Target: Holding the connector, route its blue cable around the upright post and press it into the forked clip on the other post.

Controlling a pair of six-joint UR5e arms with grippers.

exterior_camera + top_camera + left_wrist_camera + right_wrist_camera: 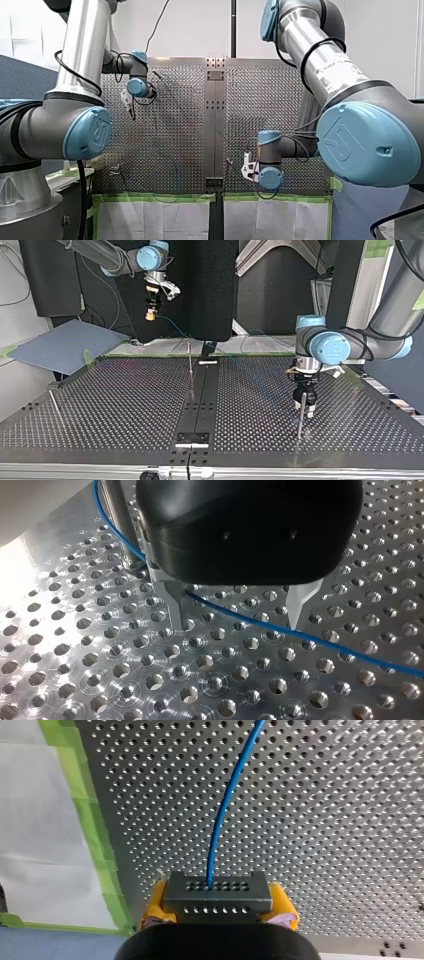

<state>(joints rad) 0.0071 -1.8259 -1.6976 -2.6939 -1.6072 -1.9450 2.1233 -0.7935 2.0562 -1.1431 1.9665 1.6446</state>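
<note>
My right gripper [219,903] is shut with its yellow pads [155,900] on a grey perforated connector [218,892]. A blue cable [227,805] leaves the connector and runs out over the plate. In the top view this gripper [150,315] hangs high at the rear left. My left gripper [239,615] is open just above the plate, and the blue cable [260,625] lies between its metal fingers [175,607]. The cable bends round an upright post [116,525] beside that gripper. The top view shows my left gripper [305,407] right behind a thin post [300,415].
Two more thin posts stand on the perforated table, one at the rear centre [190,357] and one at the top view's left edge [54,402]. A dark strip [200,395] runs down the middle. Green tape [75,780] lines the plate's edge, and a blue-grey sheet [65,342] lies beyond it.
</note>
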